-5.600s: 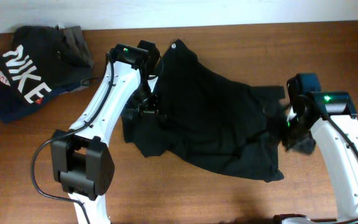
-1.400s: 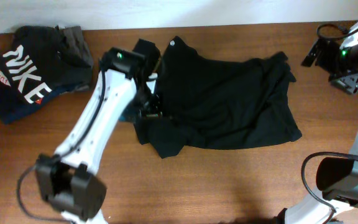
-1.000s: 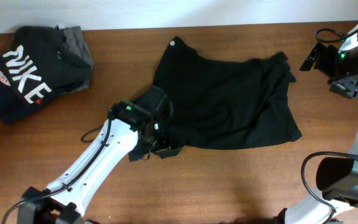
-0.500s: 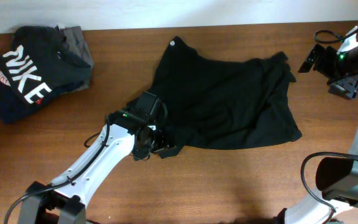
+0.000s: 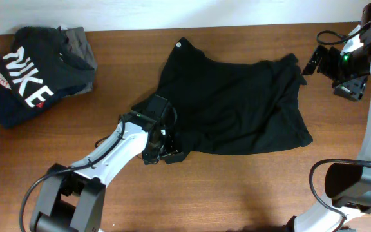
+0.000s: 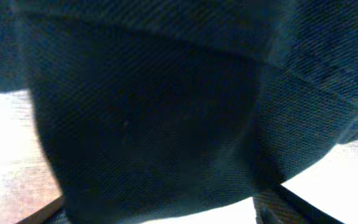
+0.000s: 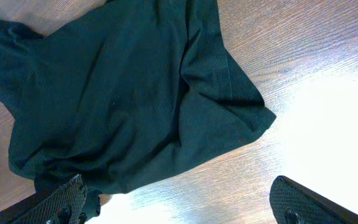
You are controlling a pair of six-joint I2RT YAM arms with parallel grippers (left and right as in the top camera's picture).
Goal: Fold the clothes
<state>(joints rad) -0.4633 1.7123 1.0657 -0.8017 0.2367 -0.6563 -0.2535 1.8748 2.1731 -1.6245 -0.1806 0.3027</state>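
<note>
One black T-shirt (image 5: 237, 106) lies on the surface (image 5: 250, 187). The left end effector (image 5: 163, 153) sits at its corner, opening unreadable. The right end effector (image 7: 179, 202) gapes empty.

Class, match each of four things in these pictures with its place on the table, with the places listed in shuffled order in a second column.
1. plain black short-sleeved T-shirt
2. dark garment with white NIKE lettering
3. left gripper
4. right gripper

A. far right, apart from all cloth, open
B. far-left corner of the brown wooden table
C. spread across the middle
D. at the T-shirt's near-left edge

Pairs: 1-C, 2-B, 3-D, 4-A
</note>
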